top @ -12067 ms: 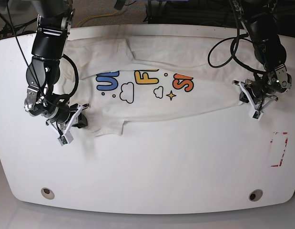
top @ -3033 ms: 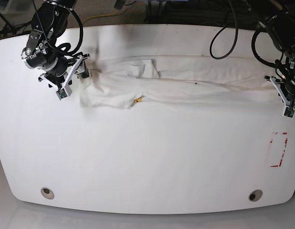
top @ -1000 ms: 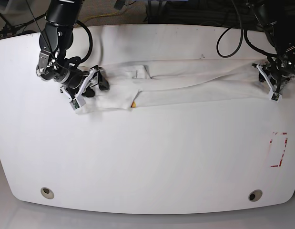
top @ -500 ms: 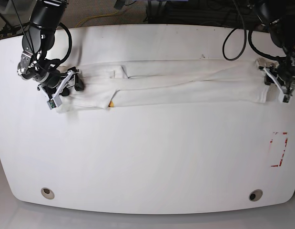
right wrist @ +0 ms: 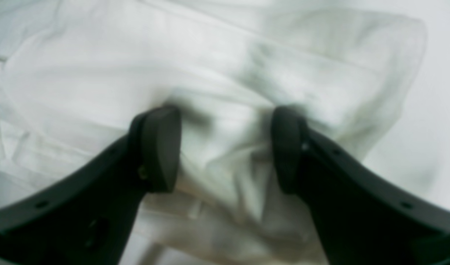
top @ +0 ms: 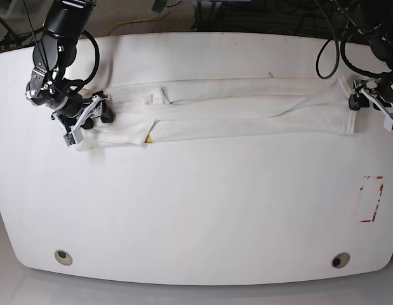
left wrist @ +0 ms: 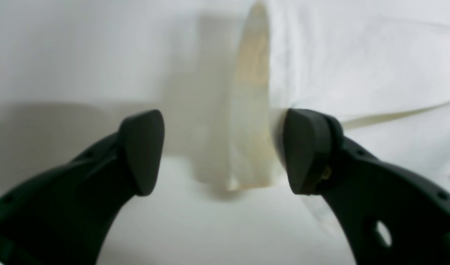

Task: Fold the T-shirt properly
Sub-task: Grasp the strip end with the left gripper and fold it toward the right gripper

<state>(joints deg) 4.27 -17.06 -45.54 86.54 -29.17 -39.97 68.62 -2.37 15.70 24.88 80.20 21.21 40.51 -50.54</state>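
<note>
The white T-shirt (top: 247,108) lies as a long narrow band across the far half of the white table (top: 196,210), print hidden except a small yellow spot (top: 147,138). My right gripper (top: 82,124) is over the band's left end. In the right wrist view its jaws (right wrist: 225,147) stand apart with bunched cloth (right wrist: 210,55) between the pads. My left gripper (top: 376,107) is at the band's right end. In the left wrist view it (left wrist: 223,151) is open, with the shirt's edge (left wrist: 247,110) between the jaws and the cloth (left wrist: 357,55) touching one pad.
A red tape rectangle (top: 372,199) marks the table at the right. Two round holes (top: 63,257) (top: 339,260) sit near the front edge. Cables hang behind the far edge (top: 298,19).
Over the last seconds the folded band stayed long and straight. In the last half second my left gripper moved right, off the shirt's end, and opened. The left end has barely moved.
</note>
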